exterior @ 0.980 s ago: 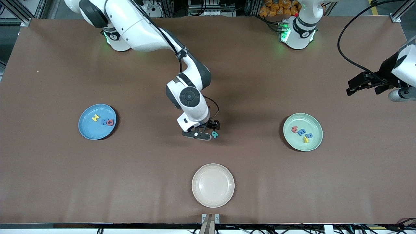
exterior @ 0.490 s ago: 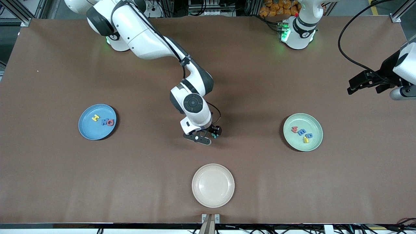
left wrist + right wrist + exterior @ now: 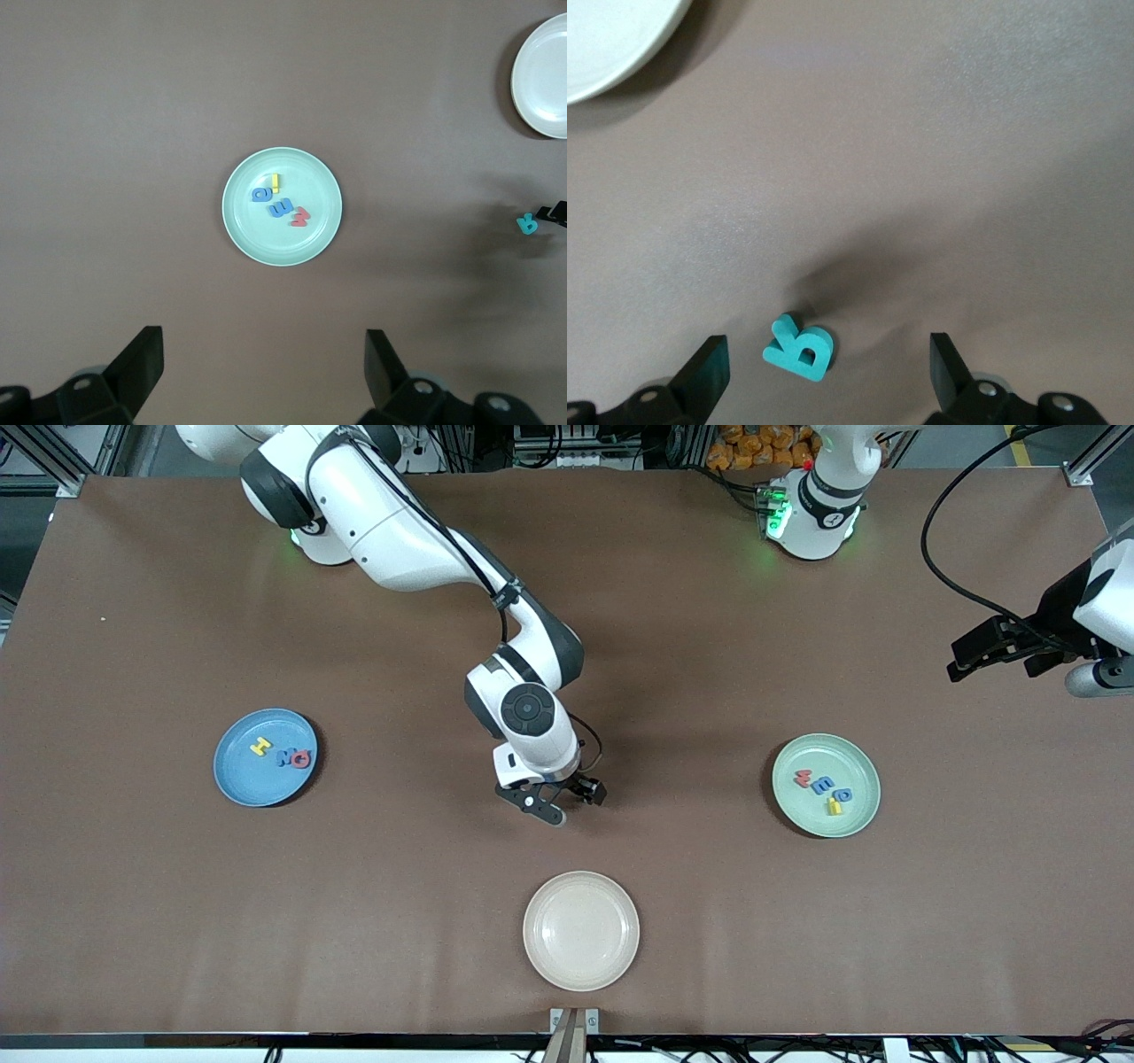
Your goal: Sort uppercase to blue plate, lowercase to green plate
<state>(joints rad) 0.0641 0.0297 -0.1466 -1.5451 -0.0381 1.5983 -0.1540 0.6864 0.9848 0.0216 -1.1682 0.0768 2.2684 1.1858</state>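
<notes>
From the front, the right tool (image 3: pixel 560 804) hangs low over mid-table, between the blue plate (image 3: pixel 241 782) and the green plate (image 3: pixel 855 815), with the cream plate (image 3: pixel 580 957) nearer the camera than the spot beneath it. Its body hides the teal R here. The blue plate carries the yellow H (image 3: pixel 260 747), blue M (image 3: pixel 285 758) and red Q (image 3: pixel 301 758). The left tool (image 3: pixel 997 657) waits aloft at the left arm's end of the table.

In the left wrist view, that tool's fingers (image 3: pixel 142 365) stand wide apart and empty, the green plate (image 3: pixel 243 232) straight below them holding a yellow I (image 3: pixel 275 183), a blue a-like letter (image 3: pixel 261 193), a blue m (image 3: pixel 281 209) and a red m (image 3: pixel 300 216).

In the right wrist view, the right tool's fingers (image 3: pixel 709 375) are spread wide, gripping nothing. The R (image 3: pixel 799 348) lies flat on the table (image 3: pixel 939 159) between them, closer to one finger and touching neither.
</notes>
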